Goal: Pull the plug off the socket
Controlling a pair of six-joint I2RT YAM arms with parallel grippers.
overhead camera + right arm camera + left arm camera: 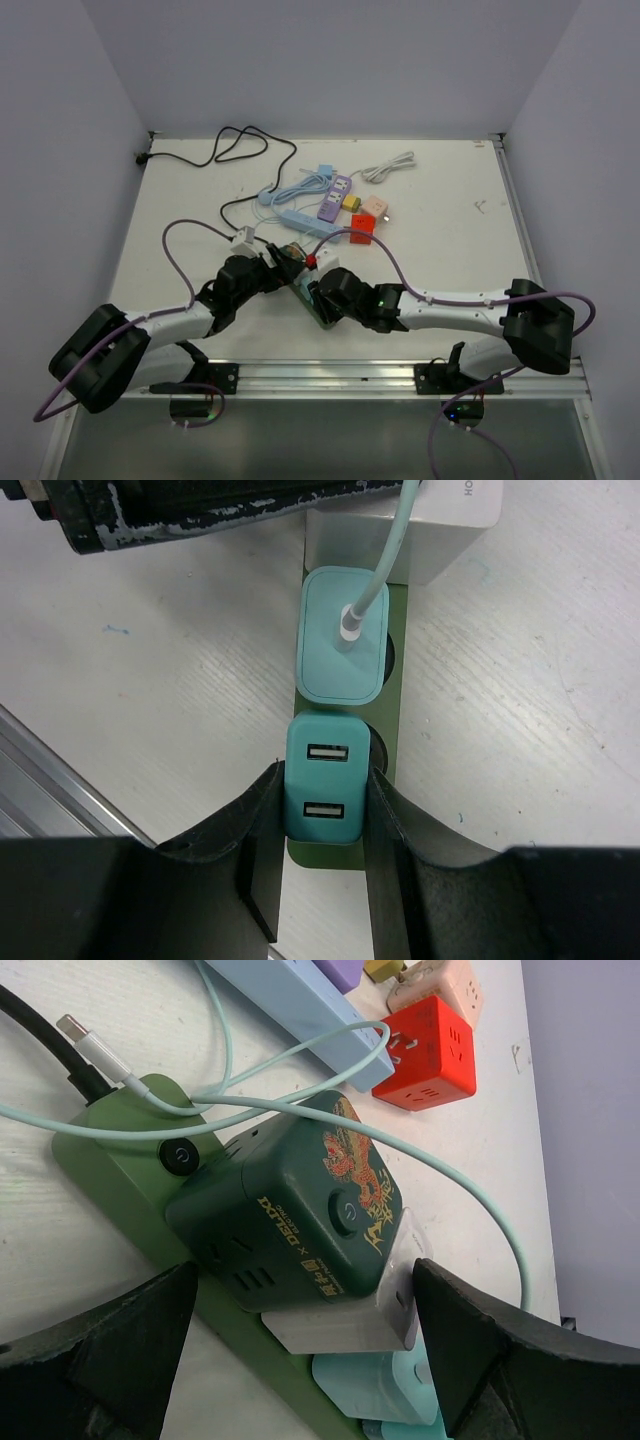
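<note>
A green power strip lies at the near middle of the table between my two grippers. In the right wrist view, my right gripper is shut on a teal two-port USB plug seated at the end of the strip. A second teal plug with a pale cable sits beside it. In the left wrist view, my left gripper is open and straddles a dark green cube adapter and a white plug on the strip. Its right finger is close to the white plug.
A red cube adapter, a pink cube, a light blue strip and a purple strip lie behind the green strip. A black cable and a white cable lie at the back. A metal rail runs along the near edge.
</note>
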